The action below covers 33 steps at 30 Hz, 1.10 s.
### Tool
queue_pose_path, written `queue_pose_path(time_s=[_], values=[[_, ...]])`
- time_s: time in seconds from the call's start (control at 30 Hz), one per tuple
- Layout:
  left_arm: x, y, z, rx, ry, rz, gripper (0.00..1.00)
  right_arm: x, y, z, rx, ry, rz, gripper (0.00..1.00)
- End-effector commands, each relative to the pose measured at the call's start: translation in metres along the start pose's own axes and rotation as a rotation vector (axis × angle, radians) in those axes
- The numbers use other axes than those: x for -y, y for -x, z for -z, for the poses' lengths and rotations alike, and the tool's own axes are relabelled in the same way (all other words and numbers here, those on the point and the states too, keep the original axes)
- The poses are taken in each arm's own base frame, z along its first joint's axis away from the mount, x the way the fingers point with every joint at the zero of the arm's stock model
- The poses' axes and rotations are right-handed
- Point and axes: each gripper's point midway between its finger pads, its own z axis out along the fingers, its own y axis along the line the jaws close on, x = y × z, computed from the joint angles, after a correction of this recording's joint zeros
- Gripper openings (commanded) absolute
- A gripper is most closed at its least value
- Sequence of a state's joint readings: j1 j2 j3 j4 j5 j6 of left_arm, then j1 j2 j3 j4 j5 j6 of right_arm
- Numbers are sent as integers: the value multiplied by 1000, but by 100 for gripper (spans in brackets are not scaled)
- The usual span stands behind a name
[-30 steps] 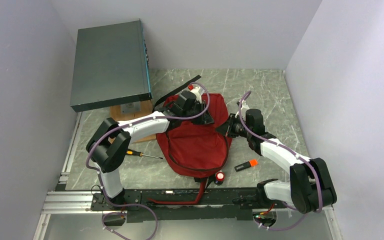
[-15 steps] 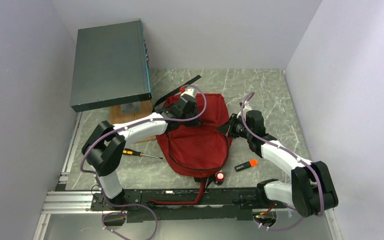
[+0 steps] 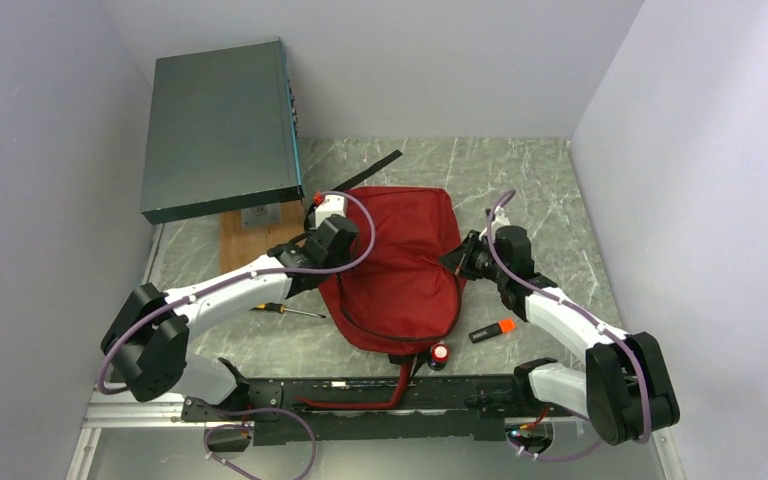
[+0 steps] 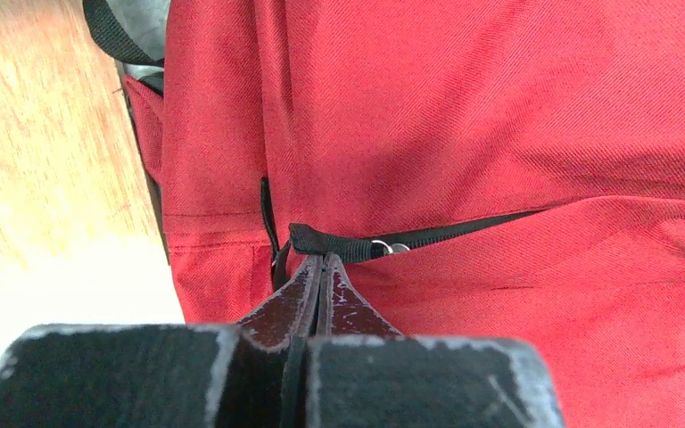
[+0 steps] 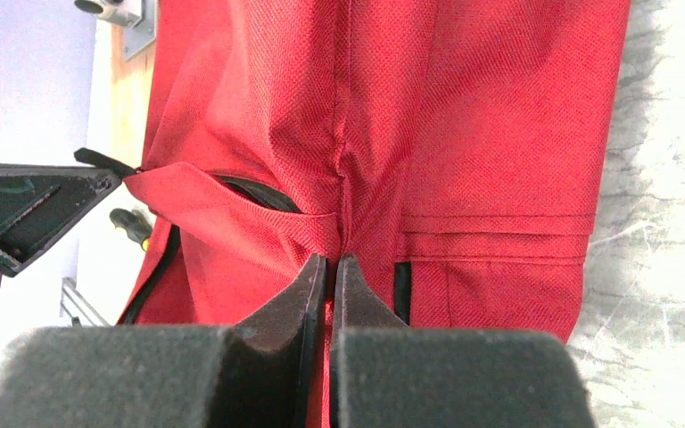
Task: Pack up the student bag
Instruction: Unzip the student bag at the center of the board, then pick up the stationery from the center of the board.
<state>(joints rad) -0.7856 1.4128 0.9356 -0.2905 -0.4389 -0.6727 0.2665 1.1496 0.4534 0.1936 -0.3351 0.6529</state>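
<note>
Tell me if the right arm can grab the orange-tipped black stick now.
Likely not yet: the right gripper is shut on the student bag. The stick lies uncovered near its forearm.

Stretches the left arm [image 3: 230, 289] low and long from the base at the near left, slanting forward and to the right, with the elbow folded back close to that base. Ends it in the dark left wrist [image 3: 332, 240]. Clamps the left gripper [image 4: 321, 264] right down, with scuffed black fingers [image 4: 290, 308] flat against each other and tips nipping a black zip tab [image 4: 321, 241] on the bag [image 4: 464, 116]. Folds the right arm [image 3: 563, 313] up from the near right base, then leans it forward and leftward to the right wrist [image 3: 512, 252]. Closes the right gripper [image 5: 330, 264] likewise, with fingers [image 5: 296, 299] almost touching, pinching a fold of the bag.
</note>
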Motion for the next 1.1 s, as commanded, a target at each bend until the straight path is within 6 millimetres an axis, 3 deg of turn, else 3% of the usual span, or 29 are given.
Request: queue_pose_path(time_s=[0.0, 0.07, 0.17, 0.27, 0.37, 0.53, 0.67, 0.8, 0.93, 1.07], values=[[-6, 15, 8, 59, -9, -34, 0, -11, 10, 1, -24, 57, 141, 0], [1, 14, 8, 59, -53, -41, 0, -15, 10, 3, -72, 55, 198, 5], [4, 13, 7, 42, -65, -39, 0, -9, 28, 17, -53, -62, 241, 34], [2, 9, 5, 4, -49, -11, 0, -17, 55, 31, 8, -117, 302, 51], [10, 4, 4, -20, -103, -3, 1, -37, 71, 27, 19, -82, 334, 57], [19, 2, 13, -24, -173, 32, 21, -78, 79, -3, -37, 94, 239, 58], [22, 0, 24, -31, -224, 38, 32, -98, 60, -38, -142, 143, 158, 46], [24, 2, 40, -23, -284, 29, 45, -94, 32, -60, -205, 61, 168, 44], [33, 8, 60, 8, -379, 31, 57, -91, -2, -54, -275, 46, 198, 39], [44, 14, 72, 19, -456, 35, 62, -91, -39, -38, -278, 52, 333, 35]])
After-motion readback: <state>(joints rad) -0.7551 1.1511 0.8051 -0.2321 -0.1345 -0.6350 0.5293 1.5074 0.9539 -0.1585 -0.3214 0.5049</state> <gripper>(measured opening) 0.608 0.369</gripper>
